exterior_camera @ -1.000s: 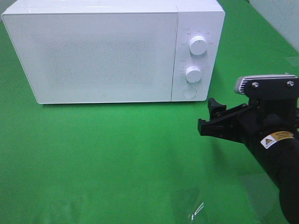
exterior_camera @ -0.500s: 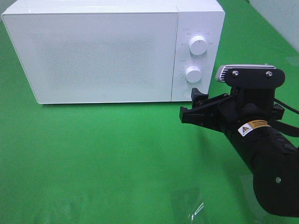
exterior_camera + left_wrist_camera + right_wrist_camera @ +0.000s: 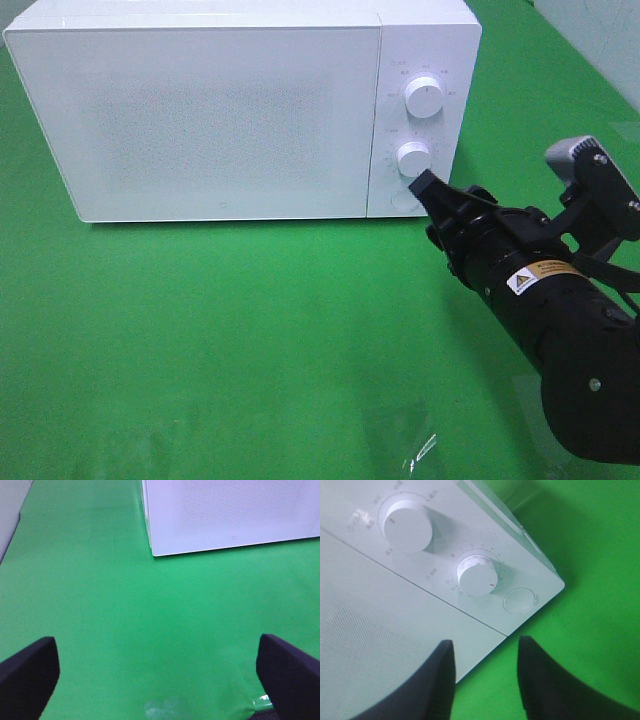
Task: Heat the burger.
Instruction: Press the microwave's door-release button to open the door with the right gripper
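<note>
The burger is out of view. A white microwave (image 3: 230, 110) stands at the back of the green cloth with its door closed. My right gripper (image 3: 428, 190) is rolled on its side and hovers just in front of the control panel, close to the lower knob (image 3: 413, 157) and the round button (image 3: 403, 199). In the right wrist view its fingers (image 3: 437, 680) stand a modest gap apart with nothing between them, pointing at the panel's lower corner below the lower knob (image 3: 477, 575). My left gripper (image 3: 160, 680) is wide open over bare cloth, well short of the microwave (image 3: 225, 510).
An upper knob (image 3: 425, 97) sits above the lower one on the panel. The green cloth (image 3: 250, 330) spreads in front of the microwave. A shiny plastic wrinkle (image 3: 420, 447) lies near the front edge. A pale wall (image 3: 600, 30) stands at the far right.
My right arm has moved left toward the microwave's control panel and rolled its wrist onto its side. Its fingers have come closer together. The left gripper has stayed as it was.
</note>
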Controlling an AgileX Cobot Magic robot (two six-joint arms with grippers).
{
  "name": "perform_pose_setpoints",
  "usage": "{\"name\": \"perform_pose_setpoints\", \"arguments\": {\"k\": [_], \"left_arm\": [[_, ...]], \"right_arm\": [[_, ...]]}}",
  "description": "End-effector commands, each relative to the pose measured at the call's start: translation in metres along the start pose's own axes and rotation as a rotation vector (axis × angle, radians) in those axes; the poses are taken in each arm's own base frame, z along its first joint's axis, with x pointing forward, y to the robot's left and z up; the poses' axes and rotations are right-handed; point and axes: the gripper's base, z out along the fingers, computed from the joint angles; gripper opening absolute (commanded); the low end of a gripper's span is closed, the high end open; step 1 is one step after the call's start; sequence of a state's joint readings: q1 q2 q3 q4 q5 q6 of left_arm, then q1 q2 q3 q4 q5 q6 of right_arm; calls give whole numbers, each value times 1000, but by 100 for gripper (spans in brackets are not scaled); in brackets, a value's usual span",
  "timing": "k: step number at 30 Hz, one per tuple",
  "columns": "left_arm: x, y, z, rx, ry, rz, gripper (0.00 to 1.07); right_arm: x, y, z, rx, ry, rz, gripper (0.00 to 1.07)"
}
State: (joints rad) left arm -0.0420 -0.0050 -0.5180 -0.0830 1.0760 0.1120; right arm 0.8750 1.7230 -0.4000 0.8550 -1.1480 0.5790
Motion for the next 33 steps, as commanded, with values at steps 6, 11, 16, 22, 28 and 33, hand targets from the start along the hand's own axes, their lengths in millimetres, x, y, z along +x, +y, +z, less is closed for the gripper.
{"name": "perform_pose_setpoints", "arguments": {"k": [6, 11, 16, 22, 28, 33], "left_arm": [[1, -1, -2, 0, -22, -5, 100], [1, -1, -2, 0, -22, -5, 100], [1, -1, -2, 0, -22, -5, 100], [1, -1, -2, 0, -22, -5, 100], [1, -1, -2, 0, -22, -5, 100], [0, 0, -2, 0, -18, -5, 100]], "right_arm": [[3, 1, 1, 0, 28, 443, 17], [6, 3, 1, -4, 69, 594, 7], [8, 3, 1, 9, 87, 701, 0], [11, 0, 0, 52, 112, 724, 0], [14, -3, 3, 77, 105, 731, 0], [24, -6, 10, 103, 104, 738, 0]]}}
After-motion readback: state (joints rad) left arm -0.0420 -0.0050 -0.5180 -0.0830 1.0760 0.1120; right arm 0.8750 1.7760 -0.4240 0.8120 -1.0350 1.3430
